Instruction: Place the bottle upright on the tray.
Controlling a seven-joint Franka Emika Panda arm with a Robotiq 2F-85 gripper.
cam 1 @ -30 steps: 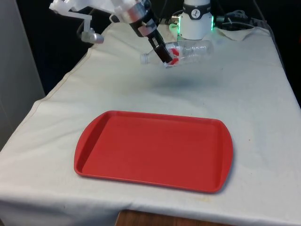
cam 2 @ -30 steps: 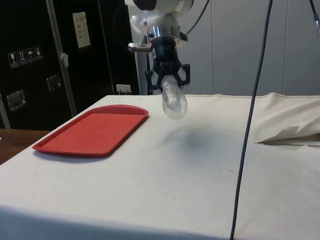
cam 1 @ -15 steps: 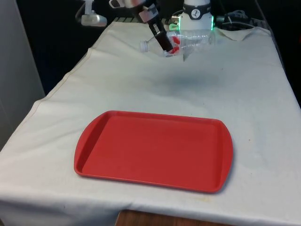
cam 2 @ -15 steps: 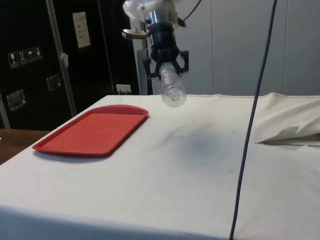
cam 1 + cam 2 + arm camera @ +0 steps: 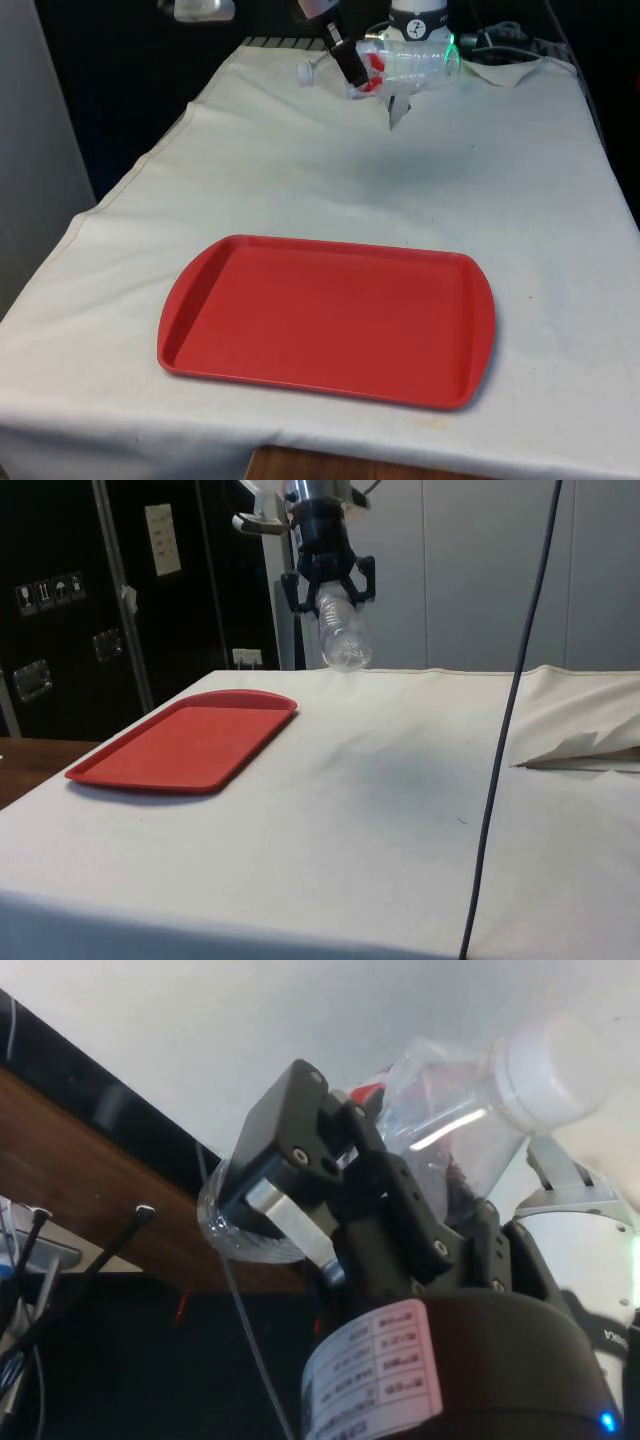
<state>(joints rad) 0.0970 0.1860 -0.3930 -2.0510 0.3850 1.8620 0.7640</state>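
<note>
White cloth over the whole table (image 5: 300,180), dark cabinets off to the side, pretty bare setup from where I'm standing. Biggest thing on the table is the red tray (image 5: 327,318), sitting flat with nothing on it, well below the gripper and well apart from it, out toward the table's near end. So nothing has landed yet.

Up at the far end, the gripper (image 5: 352,72) hangs high over the cloth, fingers clamped tight on a clear plastic bottle (image 5: 400,68). It has the bottle around the upper part, near the neck, and the bottle lies roughly sideways in the grip: white cap (image 5: 305,71) poking out one side of the fingers, the see-through body with its red label sticking out the other. In the side view the bottle (image 5: 344,640) hangs just under the gripper (image 5: 330,588), base end angled down, clear of the table.

My read on progress: the pickup is done, the bottle's off the cloth and looks secure. Everything else is left. It has to be carried over above the tray, turned so the base points straight down, lowered, and let go. Turning it upright looks like the fiddly bit, since an empty light bottle tips easily.
</note>
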